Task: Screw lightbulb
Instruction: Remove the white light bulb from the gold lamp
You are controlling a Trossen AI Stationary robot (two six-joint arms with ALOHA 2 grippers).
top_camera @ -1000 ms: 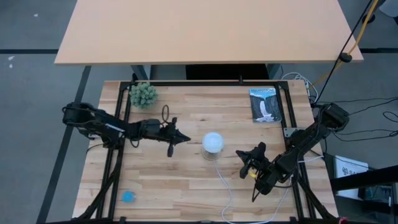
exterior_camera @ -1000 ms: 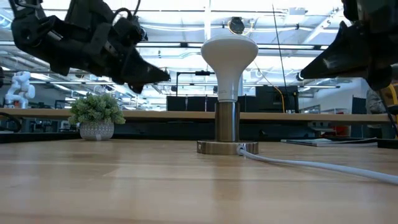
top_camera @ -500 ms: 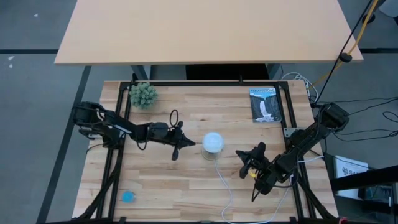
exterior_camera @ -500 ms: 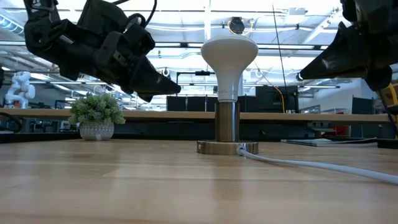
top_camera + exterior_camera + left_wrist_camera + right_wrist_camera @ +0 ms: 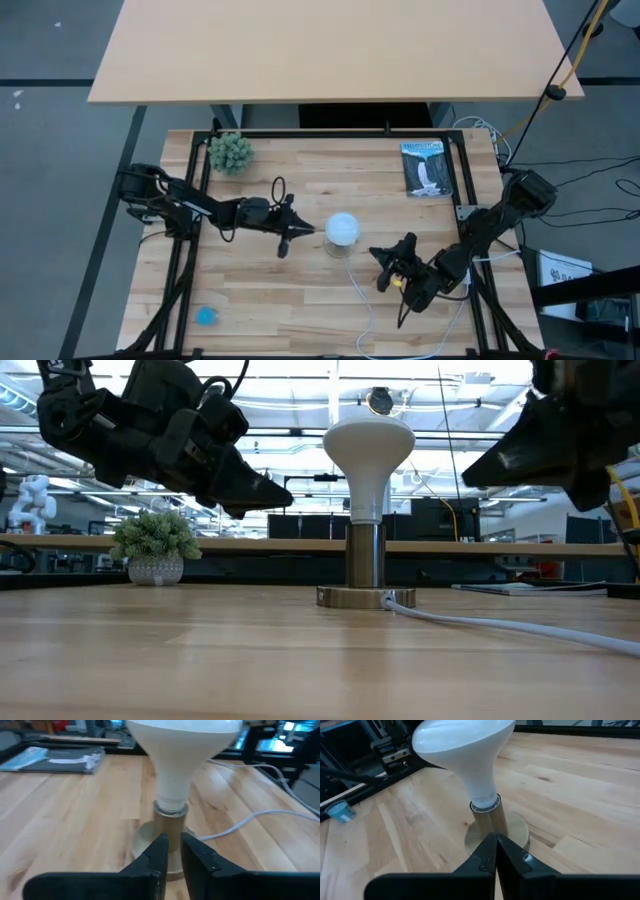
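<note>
The white lightbulb (image 5: 342,228) stands upright at the table's middle. Its narrow neck (image 5: 172,795) sits in a metal socket tube (image 5: 365,555) on a round base disc (image 5: 366,597). My left gripper (image 5: 308,232) hovers just left of the bulb and points level at it. In the left wrist view its fingers (image 5: 174,851) show a narrow gap and are aimed at the socket. My right gripper (image 5: 374,252) hovers to the bulb's near right with its fingers shut (image 5: 496,842) and touches nothing.
A white cord (image 5: 365,300) runs from the base disc to the table's near edge, passing close to my right gripper. A small potted plant (image 5: 230,152) stands far left, a booklet (image 5: 427,168) lies far right, and a small blue object (image 5: 206,316) lies near left.
My left gripper has moved toward the table's right, closing on the bulb, and its fingers have begun to open. My right gripper has edged a little toward the bulb. The bulb and socket have not moved.
</note>
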